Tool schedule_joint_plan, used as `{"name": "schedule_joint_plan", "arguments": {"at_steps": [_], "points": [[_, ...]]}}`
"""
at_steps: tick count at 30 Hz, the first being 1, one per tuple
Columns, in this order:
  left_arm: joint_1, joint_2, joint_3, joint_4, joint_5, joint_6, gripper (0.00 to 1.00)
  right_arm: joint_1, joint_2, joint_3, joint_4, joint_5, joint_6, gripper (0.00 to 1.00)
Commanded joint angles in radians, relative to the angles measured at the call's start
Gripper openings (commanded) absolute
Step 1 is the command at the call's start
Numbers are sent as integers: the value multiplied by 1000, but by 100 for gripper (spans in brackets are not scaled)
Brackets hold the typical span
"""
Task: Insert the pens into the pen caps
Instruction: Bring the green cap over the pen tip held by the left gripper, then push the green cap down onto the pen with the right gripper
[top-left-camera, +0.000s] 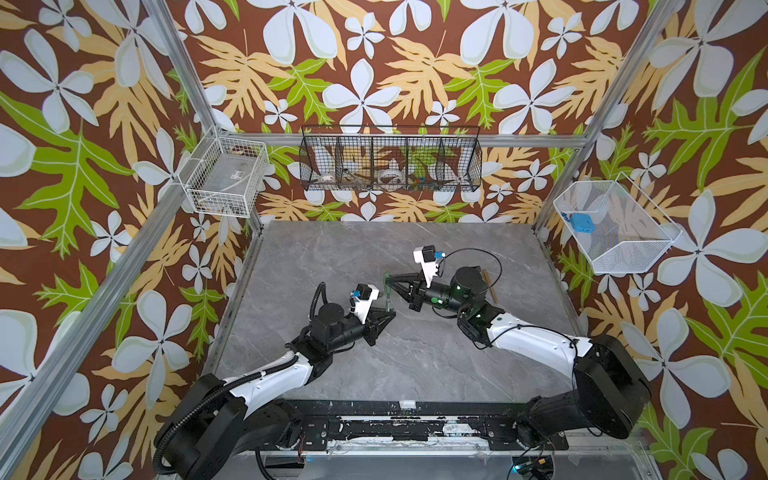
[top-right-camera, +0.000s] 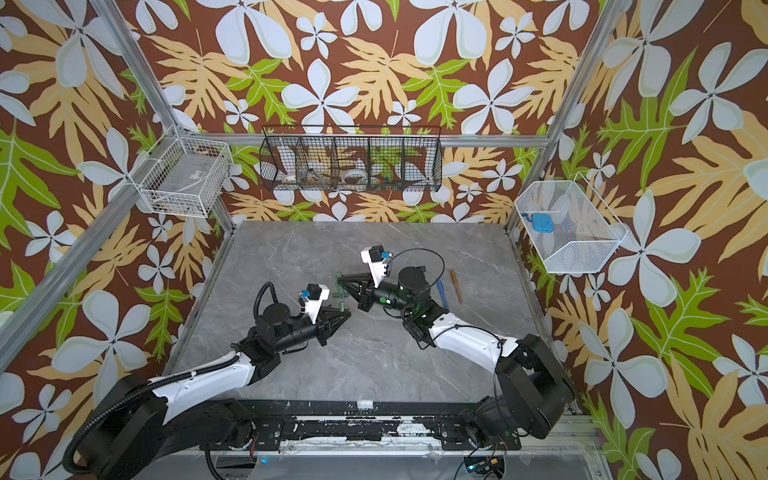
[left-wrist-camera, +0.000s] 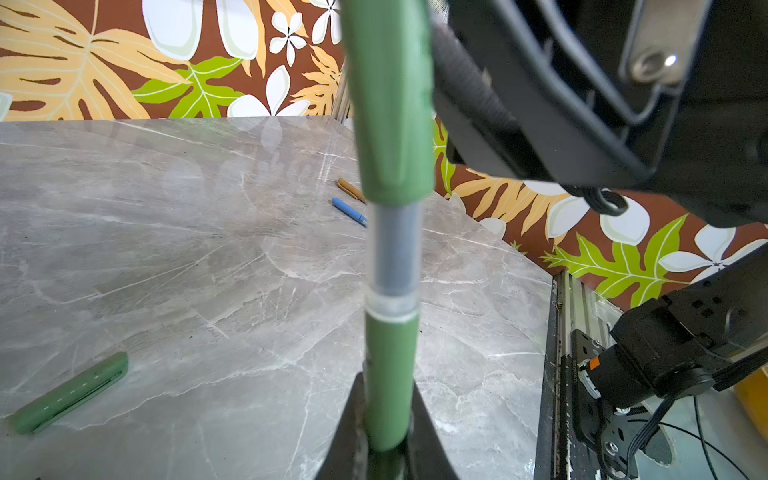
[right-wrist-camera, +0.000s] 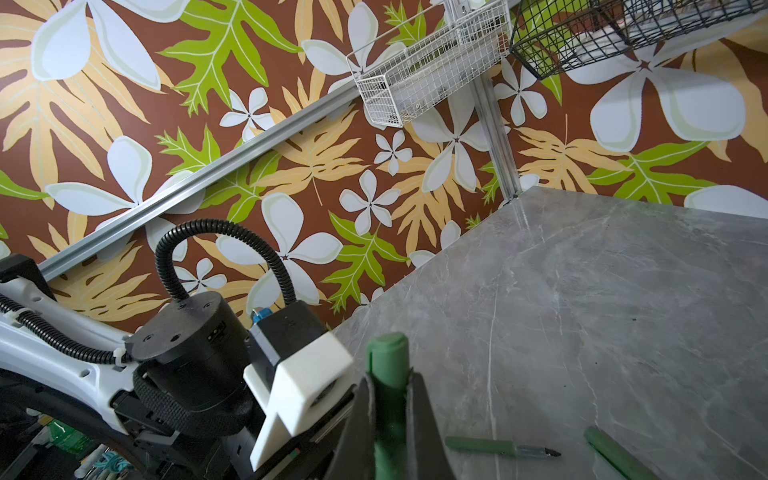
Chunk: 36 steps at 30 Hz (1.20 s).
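Above mid-surface (top-left-camera: 415, 365): left pincer (top-left-camera: 390, 312) clamped on green pen (left-wrist-camera: 388, 374), right pincer (top-left-camera: 388, 277) clamped on green cap (left-wrist-camera: 390, 124), pen tip partly inside cap. Second pen (right-wrist-camera: 498, 446), second cap (left-wrist-camera: 70, 392) loose on surface.

We look steeply down in both top views from above the arms' bases, sharing the whole tabletop (top-left-camera: 353, 249). The wrist views sit close behind the left hand (left-wrist-camera: 386, 386) and right hand (right-wrist-camera: 388, 382), low, seemingly facing one another.
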Motion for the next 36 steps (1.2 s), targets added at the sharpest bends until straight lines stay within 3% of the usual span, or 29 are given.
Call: {"name": "schedule_joint_plan", "arguments": {"at_steps": [1, 9, 13, 17, 26, 36], "points": [[-1, -10, -2, 51, -21, 5, 0, 5, -10, -6, -24, -14, -19, 9], [-1, -11, -2, 50, -33, 7, 0, 9, -65, -13, -109, 16, -80, 19], [-1, -6, 4, 35, -34, 17, 0, 9, -85, 9, -203, 10, -124, 48], [-1, -1, 10, 23, -33, 25, 0, 9, -126, 35, -276, 54, -146, 58], [-1, -8, 11, 26, -19, 17, 0, 8, -66, 193, -462, 30, -214, 55], [-1, -31, 4, 22, -27, 22, 0, 7, 0, 267, -531, -19, -235, 51]]}}
